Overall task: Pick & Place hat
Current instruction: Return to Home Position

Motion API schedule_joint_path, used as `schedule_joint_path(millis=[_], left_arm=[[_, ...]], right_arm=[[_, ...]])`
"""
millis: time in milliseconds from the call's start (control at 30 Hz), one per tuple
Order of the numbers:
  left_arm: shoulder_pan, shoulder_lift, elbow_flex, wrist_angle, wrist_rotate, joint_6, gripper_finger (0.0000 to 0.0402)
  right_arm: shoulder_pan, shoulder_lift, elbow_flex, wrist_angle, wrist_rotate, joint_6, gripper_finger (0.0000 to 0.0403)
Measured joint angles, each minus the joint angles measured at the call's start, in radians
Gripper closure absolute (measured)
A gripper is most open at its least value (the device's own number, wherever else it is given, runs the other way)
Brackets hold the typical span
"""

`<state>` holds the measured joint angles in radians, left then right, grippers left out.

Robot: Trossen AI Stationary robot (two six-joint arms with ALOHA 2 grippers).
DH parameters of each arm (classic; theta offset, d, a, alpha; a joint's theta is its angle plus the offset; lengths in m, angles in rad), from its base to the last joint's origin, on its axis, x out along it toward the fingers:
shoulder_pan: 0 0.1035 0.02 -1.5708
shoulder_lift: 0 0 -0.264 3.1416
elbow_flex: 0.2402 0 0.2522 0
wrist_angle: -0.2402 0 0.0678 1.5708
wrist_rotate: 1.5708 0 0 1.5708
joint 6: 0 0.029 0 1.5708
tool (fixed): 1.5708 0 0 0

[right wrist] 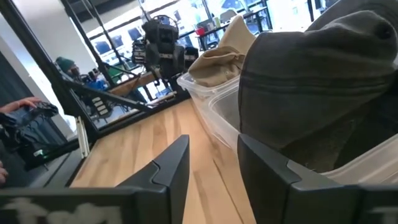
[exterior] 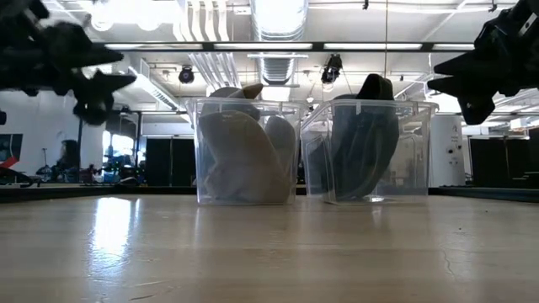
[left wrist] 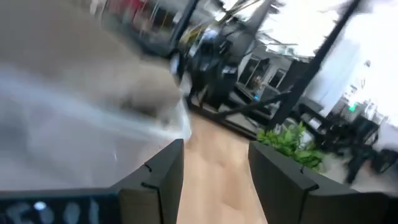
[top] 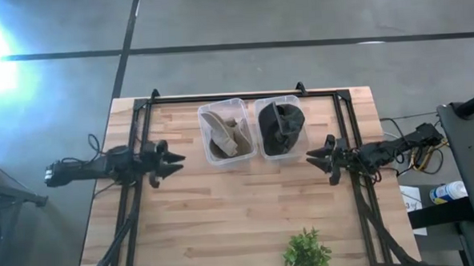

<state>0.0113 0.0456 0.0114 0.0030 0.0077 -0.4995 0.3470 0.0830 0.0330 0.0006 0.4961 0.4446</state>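
Note:
Two clear plastic bins stand side by side at the table's far middle. The left bin [top: 225, 133] holds a tan hat [top: 227, 132], which stands on edge inside it [exterior: 240, 151]. The right bin [top: 280, 127] holds a dark grey hat [top: 281, 125], also on edge [exterior: 362, 139]. My left gripper [top: 176, 160] is open and empty, left of the tan bin, above the table. My right gripper [top: 312, 157] is open and empty, right of the dark bin; its wrist view shows the dark hat [right wrist: 323, 74] close ahead.
A small green potted plant [top: 308, 252] stands at the table's near edge, right of centre. A black frame [top: 243, 96] runs along the table's far edge and down both sides. Bare wood [top: 240, 213] lies between the bins and the near edge.

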Motion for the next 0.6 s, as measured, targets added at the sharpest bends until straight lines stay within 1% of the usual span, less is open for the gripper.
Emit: schedule_joint_path(millis=[67,100,167,200,267,433,600], left_arm=[[0.0,-0.046,-0.001,-0.002,0.002,0.162,0.0227],[0.001,-0.044,-0.002,0.003,0.002,0.24,0.0227],[0.002,-0.045,-0.003,0.011,-0.002,0.364,0.0227],[0.002,-0.045,-0.003,0.011,-0.004,0.401,0.0228],[0.002,-0.045,-0.003,0.01,-0.006,0.429,0.0228],[0.03,-0.046,-0.003,-0.002,-0.007,0.429,0.0227],[0.029,-0.046,-0.004,0.005,-0.008,0.388,0.0227]], right_arm=[[0.0,0.0,0.0,0.001,0.0,0.0,0.0274],[0.0,-0.003,0.0,0.002,0.0,0.0,0.0275],[-0.001,-0.003,0.0,0.003,0.0,0.0,0.0278],[0.0,-0.002,0.0,0.003,0.0,0.001,0.0279],[0.0,-0.002,0.0,0.003,0.0,0.0,0.028],[0.0,-0.002,0.0,0.003,0.0,0.0,0.0276],[0.0,-0.002,0.0,0.003,0.0,0.0,0.0271]])
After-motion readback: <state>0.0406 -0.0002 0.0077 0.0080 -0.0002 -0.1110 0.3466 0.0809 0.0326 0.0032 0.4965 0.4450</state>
